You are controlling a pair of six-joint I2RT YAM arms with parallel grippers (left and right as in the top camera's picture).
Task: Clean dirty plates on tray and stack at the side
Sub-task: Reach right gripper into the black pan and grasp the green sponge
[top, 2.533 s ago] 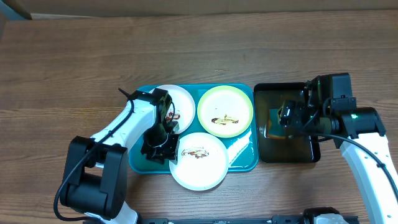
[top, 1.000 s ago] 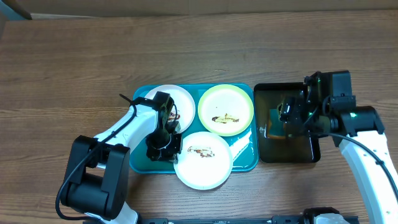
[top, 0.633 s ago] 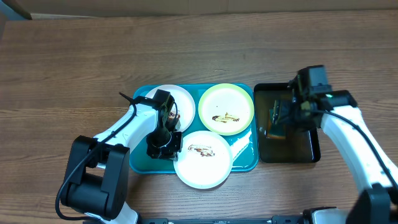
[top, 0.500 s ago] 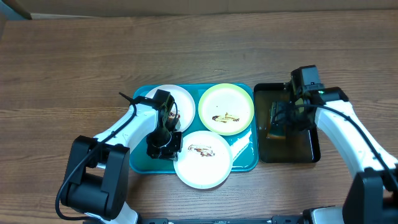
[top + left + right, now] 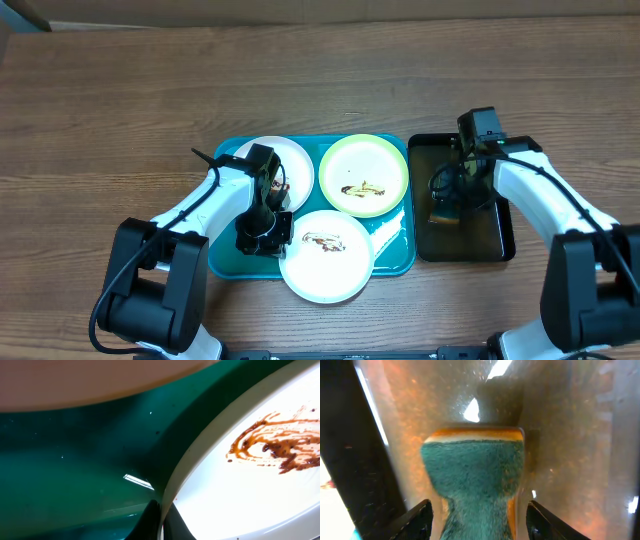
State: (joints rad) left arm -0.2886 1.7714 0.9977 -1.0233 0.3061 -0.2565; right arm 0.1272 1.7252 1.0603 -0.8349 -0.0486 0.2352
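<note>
The teal tray (image 5: 396,252) holds three plates with brown sauce smears: a white one (image 5: 297,160) at the back left, a yellow-green rimmed one (image 5: 363,176) at the back right, and a white one (image 5: 330,265) at the front. My left gripper (image 5: 268,235) is shut on the front plate's left rim; in the left wrist view the fingertips (image 5: 150,522) pinch that rim (image 5: 200,460). My right gripper (image 5: 446,198) hangs over the black tray (image 5: 492,238). It (image 5: 480,525) is open, with its jaws on either side of a green-and-orange sponge (image 5: 475,477) and gaps between them.
The black tray sits just right of the teal tray, and its wet floor (image 5: 570,435) shows around the sponge. The front plate overhangs the teal tray's front rim. Brown wooden table (image 5: 100,120) lies all around.
My right arm has swung left and down over the black tray, bringing its open jaws around the sponge. My left gripper slid the front plate slightly right, then stayed still.
</note>
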